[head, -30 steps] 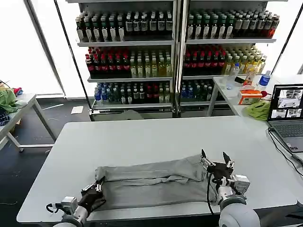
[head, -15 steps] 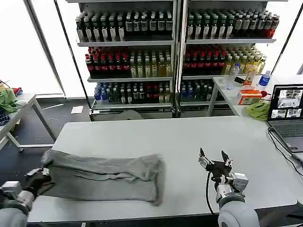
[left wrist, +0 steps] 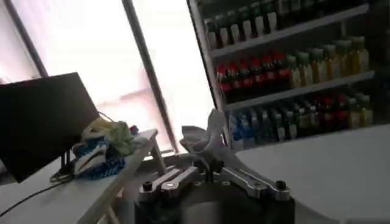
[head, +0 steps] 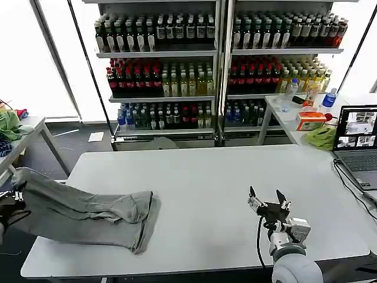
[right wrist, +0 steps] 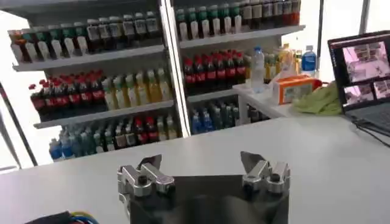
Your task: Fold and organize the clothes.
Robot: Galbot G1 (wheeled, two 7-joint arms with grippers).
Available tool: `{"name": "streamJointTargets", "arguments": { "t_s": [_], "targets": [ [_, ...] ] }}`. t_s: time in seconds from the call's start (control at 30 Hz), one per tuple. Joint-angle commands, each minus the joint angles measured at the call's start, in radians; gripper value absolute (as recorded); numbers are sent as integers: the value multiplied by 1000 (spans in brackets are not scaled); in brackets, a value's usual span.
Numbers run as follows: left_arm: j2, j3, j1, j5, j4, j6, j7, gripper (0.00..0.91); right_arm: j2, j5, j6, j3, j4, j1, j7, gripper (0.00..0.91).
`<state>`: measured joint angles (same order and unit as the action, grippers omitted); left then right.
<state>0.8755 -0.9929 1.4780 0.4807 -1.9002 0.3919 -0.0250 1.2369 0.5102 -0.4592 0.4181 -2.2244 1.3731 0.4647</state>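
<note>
The left gripper (head: 13,196) was out past the left end of the table (head: 194,177), its fingers closed on a bunch of grey cloth. The right gripper (head: 267,199) hovered above the table's near right part, its 2 fingers spread apart, pointing forward, holding nothing.

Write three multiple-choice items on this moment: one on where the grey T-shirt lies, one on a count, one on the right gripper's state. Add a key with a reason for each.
1. Where is the grey T-shirt?
A. at the white table's left end, trailing over the edge
B. beside the laptop
C. on a shelf

2. How many laptops are there?
A. none
B. one
C. three

3. What state is the right gripper in?
A. shut on the shirt
B. open, holding nothing
C. shut on a bottle

Key: 1 A, the shirt runs off the left edge toward the left gripper, which grips it. 2 B, one sits at the right. 3 B, its fingers stand apart over bare table.
</note>
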Motion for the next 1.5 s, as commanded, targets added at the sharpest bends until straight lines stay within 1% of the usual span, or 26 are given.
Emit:
{"name": "streamJointTargets", "arguments": {
  "t_s": [0.03, 0.17, 0.3, 0.53, 0.8, 0.87, 1.07, 1.1, 1.13, 1.23, 1.5],
  "targets": [
    [117, 301, 2, -187, -174, -8, -5, 0, 5, -2, 1, 11, -8, 28, 0, 907],
    [161, 409, -37, -234, -137, 0, -8, 0, 12, -15, 4, 11, -13, 44, -1, 907],
    [156, 472, -50, -248, -126, 11, -10, 0, 18, -17, 2, 19, -18, 47, 1, 907],
    [147, 534, -96, -221, -145, 46, -4, 0, 24, -29, 3, 18, -12, 59, 2, 907],
    [197, 619, -124, -224, -154, 56, 1, 0, 28, -34, 4, 26, -19, 75, 4, 907],
    [218, 625, -124, -228, -159, 56, 2, 0, 30, -37, 8, 27, -18, 84, 2, 907],
    [241, 637, -124, -245, -104, 46, -12, 0, 32, -41, 18, 23, -12, 89, 2, 907],
    [246, 636, -127, -241, -92, 44, -11, 574, 32, -40, 18, 22, -12, 88, 2, 907],
    [252, 635, -131, -240, -78, 39, -8, 907, 33, -41, 18, 20, -11, 87, 2, 907],
    [274, 632, -140, -227, -49, 2, 2, 907, 35, -43, 18, 16, -5, 84, 2, 907],
    [317, 645, -148, -160, -27, 0, 3, 907, 32, -47, 15, 12, -11, 80, 1, 907]
  ]
}}
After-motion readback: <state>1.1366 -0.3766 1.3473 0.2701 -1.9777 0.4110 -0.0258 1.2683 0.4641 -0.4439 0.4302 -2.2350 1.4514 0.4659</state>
